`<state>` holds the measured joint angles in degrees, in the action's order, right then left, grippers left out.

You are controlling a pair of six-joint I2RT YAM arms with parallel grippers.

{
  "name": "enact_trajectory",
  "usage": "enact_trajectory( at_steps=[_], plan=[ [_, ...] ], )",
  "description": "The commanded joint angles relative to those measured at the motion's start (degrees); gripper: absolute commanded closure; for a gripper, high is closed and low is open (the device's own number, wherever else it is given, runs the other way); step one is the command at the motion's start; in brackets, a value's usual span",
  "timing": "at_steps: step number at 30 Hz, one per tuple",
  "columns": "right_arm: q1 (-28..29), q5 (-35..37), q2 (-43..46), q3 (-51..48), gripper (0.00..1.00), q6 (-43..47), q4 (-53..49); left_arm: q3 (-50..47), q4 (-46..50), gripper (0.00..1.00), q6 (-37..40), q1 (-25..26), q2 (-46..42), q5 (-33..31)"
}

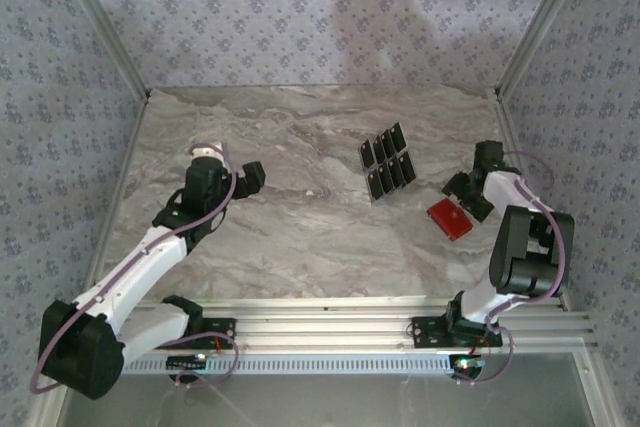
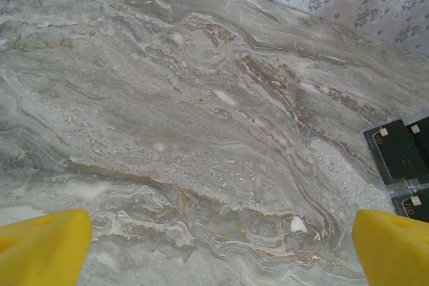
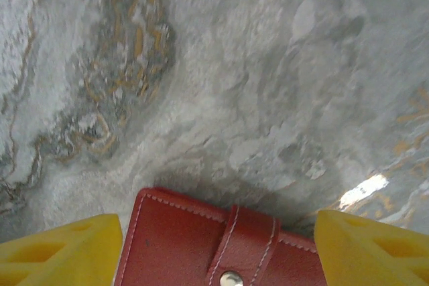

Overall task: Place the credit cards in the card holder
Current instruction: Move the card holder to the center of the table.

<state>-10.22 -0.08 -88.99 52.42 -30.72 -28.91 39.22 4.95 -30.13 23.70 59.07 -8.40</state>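
Several black credit cards (image 1: 387, 162) lie in a tight cluster right of the table's centre; some show at the right edge of the left wrist view, the credit cards (image 2: 401, 152) bearing small pale marks. The red card holder (image 1: 450, 218) lies closed on the marble at the right, its snap tab fastened. My right gripper (image 1: 463, 193) hangs over its far end. In the right wrist view the yellow fingertips (image 3: 67, 242) straddle the card holder (image 3: 171, 246), and my right gripper (image 3: 216, 226) is open. My left gripper (image 1: 250, 177) is open over bare marble (image 2: 221, 232).
Patterned walls (image 1: 320, 7) enclose the marble table on three sides. An aluminium rail (image 1: 330, 327) runs along the near edge by the arm bases. Bare marble (image 1: 300, 227) spreads between the left gripper and the credit cards.
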Motion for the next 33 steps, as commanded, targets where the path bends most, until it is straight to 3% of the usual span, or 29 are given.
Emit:
enact_trajectory(
  at_steps=[1,17,33],
  plan=[
    [1.93,2.53,-0.98,-0.3,0.25,-0.83,-3.31,-0.96,0.32,0.0,-0.81,0.28,-1.15,0.05],
    [8.25,9.53,-3.82,0.13,0.36,-1.95,-8.23,-2.42,-1.7,0.0,0.32,0.28,-0.15,0.37],
    [16.21,2.03,5.03,-7.6,0.37,-10.46,-7.81,-1.01,-1.26,0.0,2.18,0.29,0.08,0.23]
  ],
)
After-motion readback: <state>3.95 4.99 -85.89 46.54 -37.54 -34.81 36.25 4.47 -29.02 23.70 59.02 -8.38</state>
